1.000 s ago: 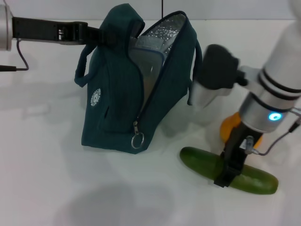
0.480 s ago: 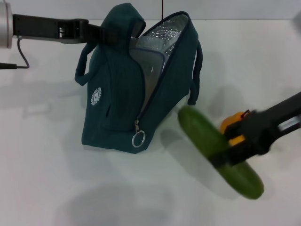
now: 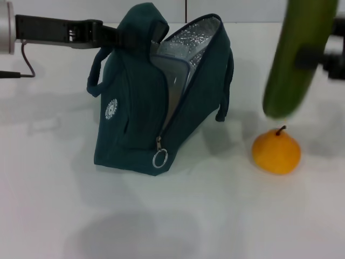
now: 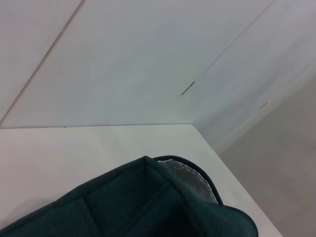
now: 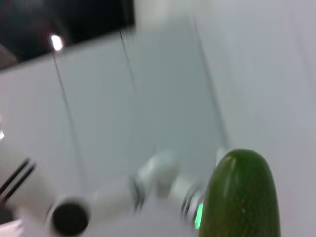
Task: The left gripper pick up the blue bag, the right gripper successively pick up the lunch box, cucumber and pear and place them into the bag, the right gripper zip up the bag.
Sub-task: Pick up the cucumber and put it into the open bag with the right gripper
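Cucumber (image 3: 294, 59) now lifted upright in right hand (image 3: 323, 54); left hand (image 3: 116, 35) gripping unzipped blue bag (image 3: 135, 118), foil lining exposed.

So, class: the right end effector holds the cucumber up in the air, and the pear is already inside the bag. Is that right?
Not quite. The head view shows the pear on the table right of the bag, not inside. The right end effector does hold the cucumber aloft.
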